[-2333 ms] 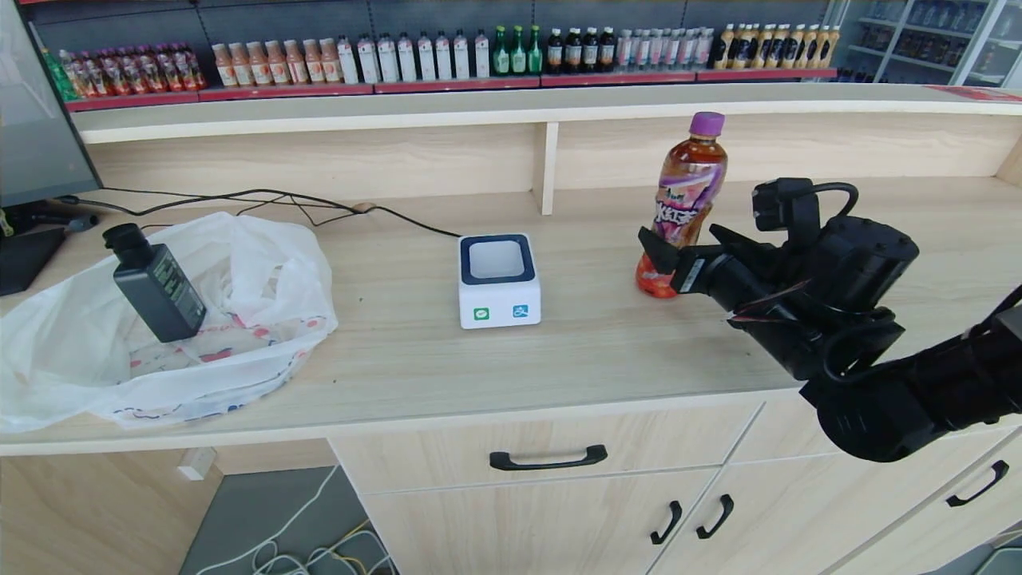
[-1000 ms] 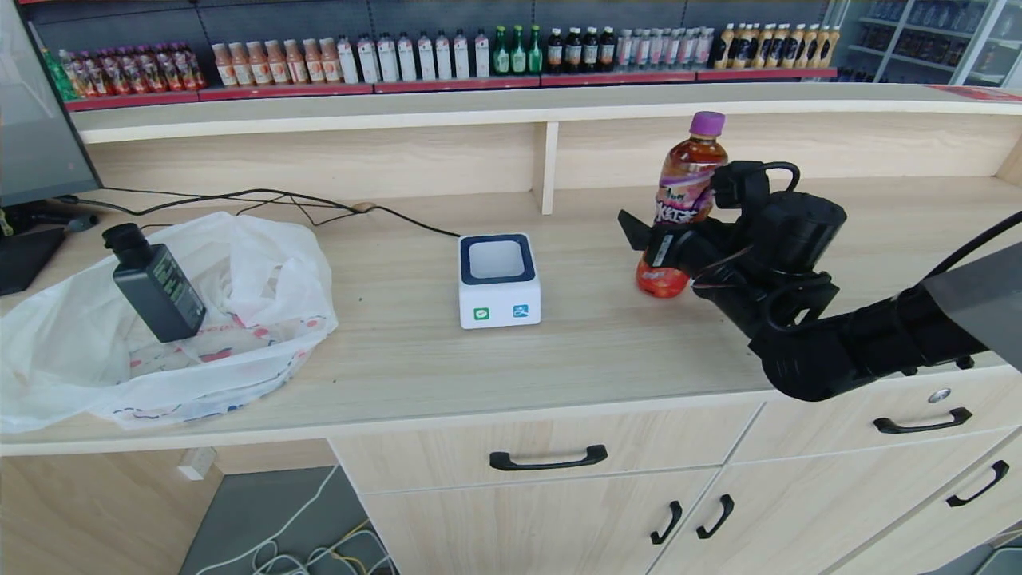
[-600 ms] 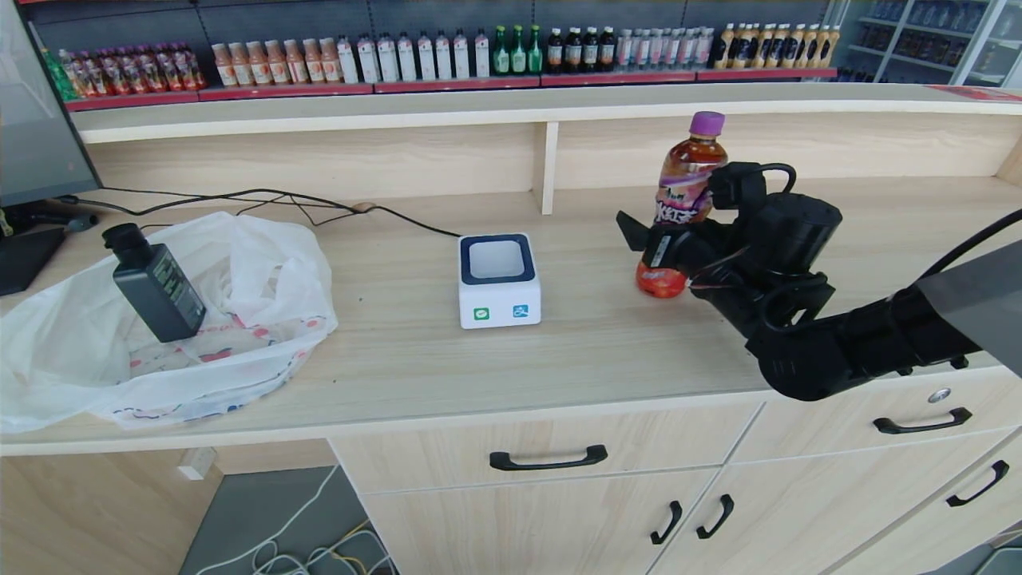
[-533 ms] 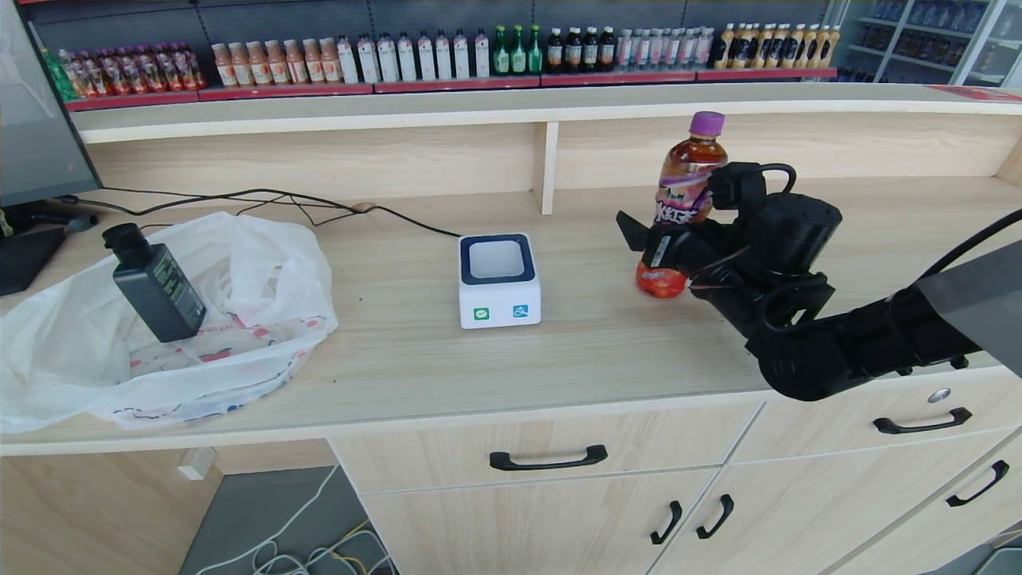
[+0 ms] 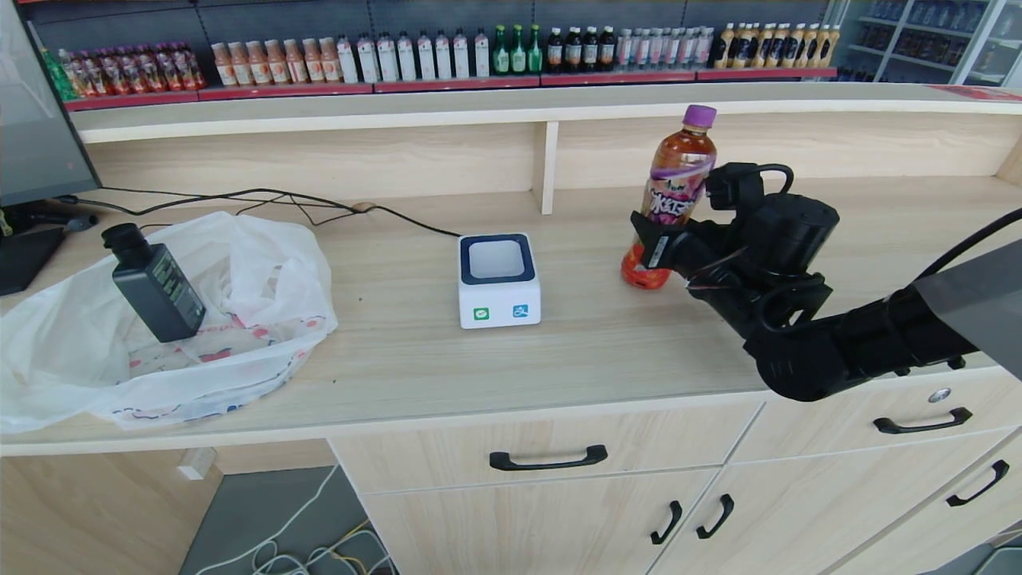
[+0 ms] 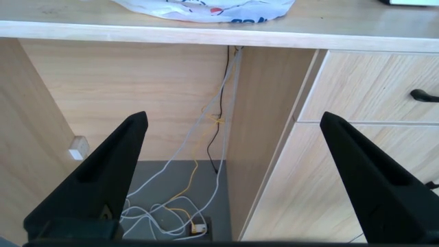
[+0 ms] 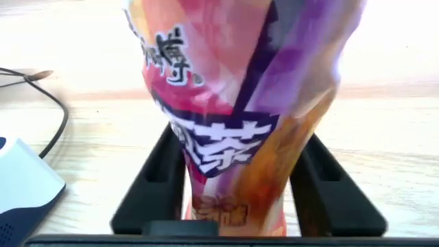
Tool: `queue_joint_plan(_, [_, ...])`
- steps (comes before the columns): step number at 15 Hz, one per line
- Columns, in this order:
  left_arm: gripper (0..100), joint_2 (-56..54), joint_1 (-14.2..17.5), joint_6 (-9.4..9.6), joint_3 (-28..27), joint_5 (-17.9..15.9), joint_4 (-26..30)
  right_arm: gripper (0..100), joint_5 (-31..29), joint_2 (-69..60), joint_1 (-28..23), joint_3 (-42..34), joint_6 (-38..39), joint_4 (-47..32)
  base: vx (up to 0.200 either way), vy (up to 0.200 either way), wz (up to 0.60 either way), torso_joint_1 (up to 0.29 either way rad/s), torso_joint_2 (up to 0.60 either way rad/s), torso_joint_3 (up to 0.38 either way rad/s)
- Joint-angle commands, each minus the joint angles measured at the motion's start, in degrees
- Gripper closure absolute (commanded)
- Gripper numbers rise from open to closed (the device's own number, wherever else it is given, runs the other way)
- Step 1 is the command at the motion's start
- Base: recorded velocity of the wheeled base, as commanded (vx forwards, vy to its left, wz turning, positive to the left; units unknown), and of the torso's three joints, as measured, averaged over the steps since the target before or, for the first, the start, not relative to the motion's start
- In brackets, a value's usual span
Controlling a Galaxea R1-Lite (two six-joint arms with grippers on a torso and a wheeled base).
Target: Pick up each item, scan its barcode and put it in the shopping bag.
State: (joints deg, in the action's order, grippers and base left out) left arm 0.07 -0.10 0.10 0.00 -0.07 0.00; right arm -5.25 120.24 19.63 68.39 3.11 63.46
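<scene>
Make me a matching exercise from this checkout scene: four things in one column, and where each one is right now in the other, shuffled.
Things
1. tea bottle
2. black bottle
3. scanner
4. left gripper

Places
a. open, in front of the counter, higher than its top
b. in the shopping bag
c. tilted, clamped in the right gripper
d. on the counter between shopping bag and tea bottle

Pairs: 1-c, 2-b, 3-d, 4-a

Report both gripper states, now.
Left gripper: open, holding nothing.
Right gripper: shut on the purple-capped orange plastic tea bottle.
</scene>
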Motion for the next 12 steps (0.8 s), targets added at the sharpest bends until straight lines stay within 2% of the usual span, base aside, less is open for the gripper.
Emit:
queue_joint_plan(1, [0, 0.0, 0.0, -0.01, 0.0, 0.0, 0.0, 100, 0.0, -0.2, 0.1, 0.0, 0.1, 0.0, 0.000, 0.000, 0.00, 0.000, 0.00, 0.000])
queue_joint_plan(12, [0, 0.0, 0.0, -0.01, 0.0, 0.0, 0.0, 100, -0.5, -5.3, 0.8, -0.6, -1.1, 0.0, 0.000, 0.000, 0.00, 0.000, 0.00, 0.000])
